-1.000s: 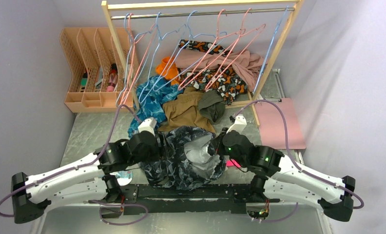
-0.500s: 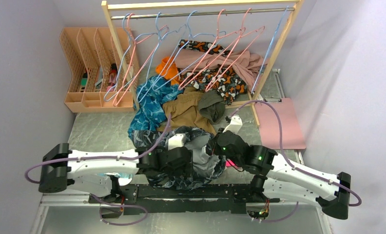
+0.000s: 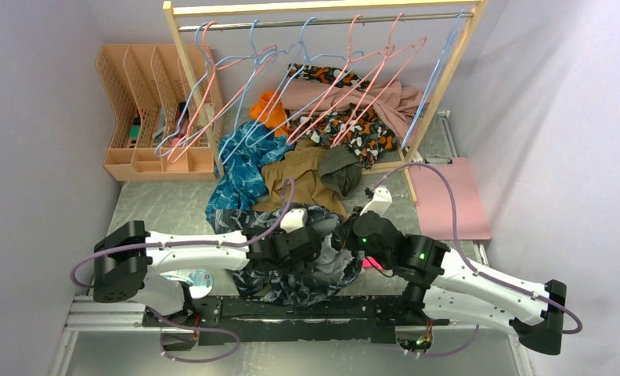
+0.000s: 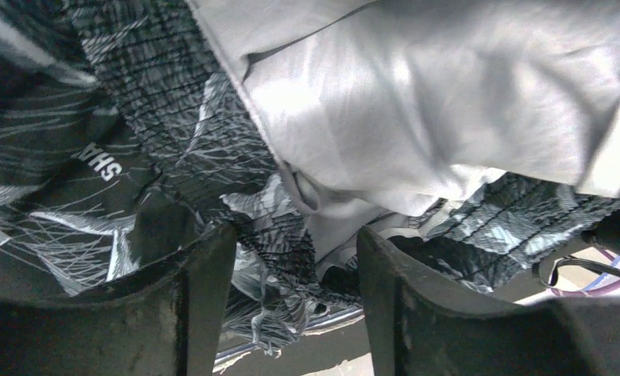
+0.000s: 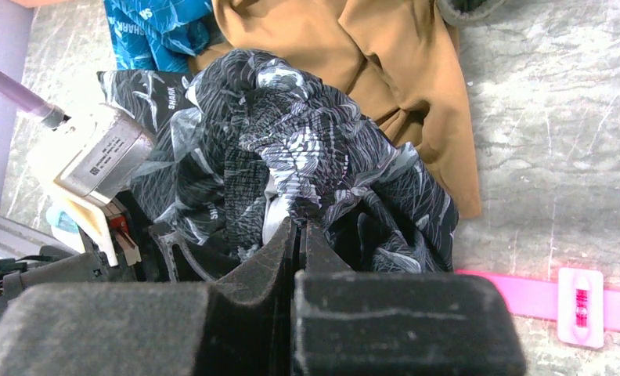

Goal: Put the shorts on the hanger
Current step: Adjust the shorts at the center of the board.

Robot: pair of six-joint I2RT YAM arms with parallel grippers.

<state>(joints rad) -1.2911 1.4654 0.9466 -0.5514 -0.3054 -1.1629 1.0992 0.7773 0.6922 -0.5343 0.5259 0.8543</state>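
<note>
The shorts (image 3: 303,274), dark with a pale leaf print, lie bunched on the table's near edge between the two arms. My right gripper (image 3: 346,236) is shut on a fold of the shorts (image 5: 291,157), its fingertips (image 5: 287,235) pressed together at the fabric. My left gripper (image 3: 316,239) reaches across from the left, over the shorts' middle. In the left wrist view it (image 4: 295,266) stands open, with patterned cloth and pale grey lining (image 4: 448,102) between and beyond its fingers (image 4: 205,298). The light-blue wire hangers (image 3: 251,47) hang on the rail at the back, away from both grippers.
Pink hangers share the wooden rack (image 3: 183,70). A teal garment (image 3: 240,168), a brown garment (image 3: 299,176) and a pile of clothes (image 3: 346,110) lie behind the shorts. A peach file organiser (image 3: 146,102) stands at the back left, a pink board (image 3: 448,196) at the right.
My left arm has swung right across the shorts, bringing its gripper to the middle beside the right gripper. The left hangers on the rail have swung. The right arm has stayed put.
</note>
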